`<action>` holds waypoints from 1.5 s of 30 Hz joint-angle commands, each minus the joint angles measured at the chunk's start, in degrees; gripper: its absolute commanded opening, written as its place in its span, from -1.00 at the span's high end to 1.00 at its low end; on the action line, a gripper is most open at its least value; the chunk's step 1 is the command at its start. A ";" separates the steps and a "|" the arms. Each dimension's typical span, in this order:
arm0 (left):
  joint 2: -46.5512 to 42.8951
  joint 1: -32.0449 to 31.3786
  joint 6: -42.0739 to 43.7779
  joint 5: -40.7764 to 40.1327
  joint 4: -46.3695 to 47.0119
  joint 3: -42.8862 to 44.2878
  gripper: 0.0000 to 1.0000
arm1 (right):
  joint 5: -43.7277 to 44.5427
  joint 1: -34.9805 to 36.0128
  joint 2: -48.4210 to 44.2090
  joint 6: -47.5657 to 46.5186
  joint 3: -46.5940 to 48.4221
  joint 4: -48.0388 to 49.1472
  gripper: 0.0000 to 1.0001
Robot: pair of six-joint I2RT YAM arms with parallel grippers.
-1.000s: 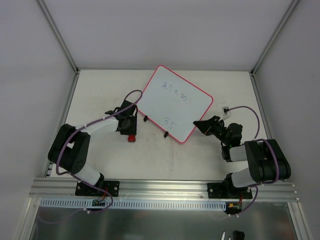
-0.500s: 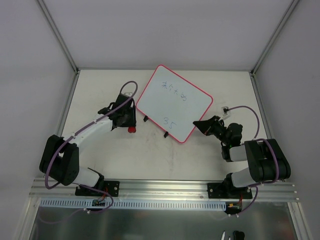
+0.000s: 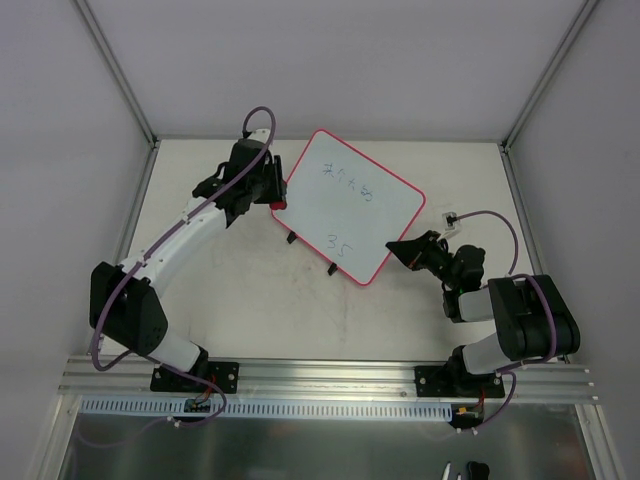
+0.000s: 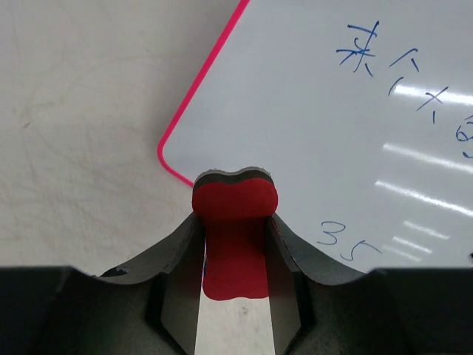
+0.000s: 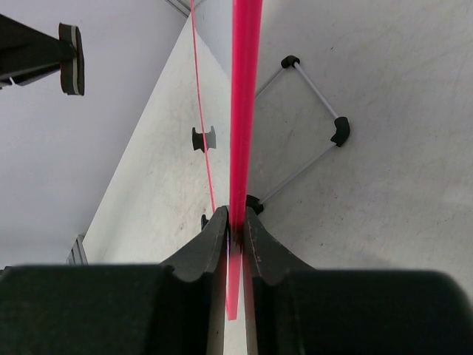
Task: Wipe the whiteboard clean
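Note:
The whiteboard, white with a pink-red rim, lies tilted on the table with blue handwriting and "35" on it. It also shows in the left wrist view. My left gripper is shut on the red bone-shaped eraser, held just over the board's left corner. My right gripper is shut on the board's pink rim at its right edge, seen edge-on in the right wrist view.
Two black clips sit on the board's near edge. A white wire stand with black corners lies under the board. Grey enclosure walls and metal posts surround the table.
My left arm has stretched out and carried the eraser from the table near the board's lower left up to the board's left corner. The right gripper and the board have not moved.

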 commanded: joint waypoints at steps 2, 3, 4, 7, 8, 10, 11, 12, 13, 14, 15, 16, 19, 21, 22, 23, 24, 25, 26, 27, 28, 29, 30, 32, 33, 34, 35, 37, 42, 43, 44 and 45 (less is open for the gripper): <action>3.84 -0.57 2.56 0.24 1.73 6.22 0.54 | 0.26 0.02 -0.26 -3.31 1.10 12.56 1.00; 4.45 -0.48 3.35 2.07 2.60 6.75 0.56 | 0.26 0.11 -0.26 -3.31 1.19 12.56 1.00; 5.77 -0.48 3.70 2.78 4.09 8.06 0.59 | 0.26 0.11 -0.26 -3.31 1.28 12.56 1.00; 9.19 -0.48 4.67 4.54 5.16 11.31 0.63 | 0.44 0.11 -0.26 -3.22 1.37 12.56 1.00; 10.08 -0.48 5.02 4.81 6.21 11.85 0.63 | 0.35 0.11 -0.26 -3.22 1.45 12.56 1.00; 12.27 -0.48 6.34 5.33 7.70 13.07 0.67 | 0.17 0.20 -0.18 -3.14 1.63 12.56 0.99; 12.98 -0.48 6.78 5.51 9.54 13.43 0.68 | 0.17 0.20 -0.18 -3.22 1.63 12.56 1.00; 13.68 -0.48 7.83 5.69 10.51 13.69 0.70 | 0.17 0.29 -0.18 -3.14 1.63 12.56 1.00; 15.08 -0.48 8.45 6.04 11.31 14.13 0.72 | 0.09 0.29 -0.09 -2.96 1.72 12.56 1.00; 15.70 -0.57 8.89 6.39 11.92 15.18 0.71 | 0.00 0.29 -0.09 -2.96 1.81 12.56 1.00; 16.49 -0.48 9.33 6.30 12.63 15.80 0.70 | 0.00 0.29 -0.09 -2.96 1.81 12.56 1.00; 17.81 -0.48 9.33 6.04 12.89 17.02 0.69 | 0.00 0.37 -0.09 -2.96 1.81 12.56 1.00; 20.44 -0.13 8.10 5.16 13.33 19.75 0.60 | 0.00 0.38 -0.17 -3.05 1.89 12.56 1.00; 22.03 -0.04 8.28 6.13 13.51 21.42 0.61 | 0.00 0.38 -0.09 -3.14 1.89 12.56 1.00; 23.34 -0.13 8.28 6.30 13.69 22.21 0.61 | 0.00 0.46 0.00 -3.14 1.89 12.56 1.00; 24.14 -0.04 8.36 6.48 13.69 23.70 0.62 | 0.00 0.38 0.09 -3.14 1.98 12.56 1.00; 25.45 -0.04 8.19 6.48 13.69 24.32 0.62 | -0.09 0.55 0.09 -3.22 2.07 12.56 1.00; 26.08 -0.04 8.02 6.48 13.69 25.03 0.62 | -0.18 0.64 0.17 -3.22 2.16 12.56 1.00; 26.52 -0.13 7.75 6.48 13.86 25.90 0.61 | -0.18 0.64 0.35 -3.22 2.16 12.56 1.00; 27.04 -0.13 7.58 6.48 13.95 26.35 0.62 | -0.18 0.81 0.26 -3.31 2.24 12.56 1.00; 27.92 -0.13 7.49 6.48 14.21 26.79 0.62 | -0.26 0.90 0.26 -3.31 2.33 12.56 1.00; 28.45 -0.04 7.49 7.78 14.74 26.97 0.61 | -0.27 0.82 0.26 -3.31 2.33 12.56 1.00; 28.72 -0.13 7.40 8.06 15.18 26.97 0.61 | -0.27 0.90 0.26 -3.31 2.33 12.65 1.00; 29.33 -0.13 7.14 8.67 16.14 26.62 0.61 | -0.27 0.99 0.26 -3.40 2.42 12.56 1.00; 29.60 -0.13 6.79 8.94 16.93 26.53 0.62 | -0.27 0.90 0.18 -3.40 2.42 12.56 1.00; 29.77 -0.22 6.78 9.20 17.29 26.18 0.63 | -0.27 0.90 0.18 -3.31 2.42 12.56 1.00; 29.77 -0.13 6.61 9.81 17.81 25.92 0.63 | -0.27 0.90 0.18 -3.31 2.42 12.65 1.00; 29.69 -0.22 6.26 10.08 18.78 25.30 0.62 | -0.26 0.99 0.09 -3.31 2.33 12.56 1.00; 29.86 -0.22 5.55 10.43 21.07 24.15 0.62 | -0.44 1.17 0.35 -3.40 2.51 12.56 1.00; 30.04 -0.13 5.55 10.96 21.42 24.16 0.62 | -0.44 1.17 0.44 -3.40 2.51 12.56 1.00; 30.04 -0.22 5.55 11.31 21.60 24.24 0.62 | -0.53 1.25 0.35 -3.57 2.51 12.56 1.00; 30.04 -0.22 5.38 11.75 21.68 24.16 0.62 | -0.44 1.43 0.35 -3.58 2.51 12.56 1.00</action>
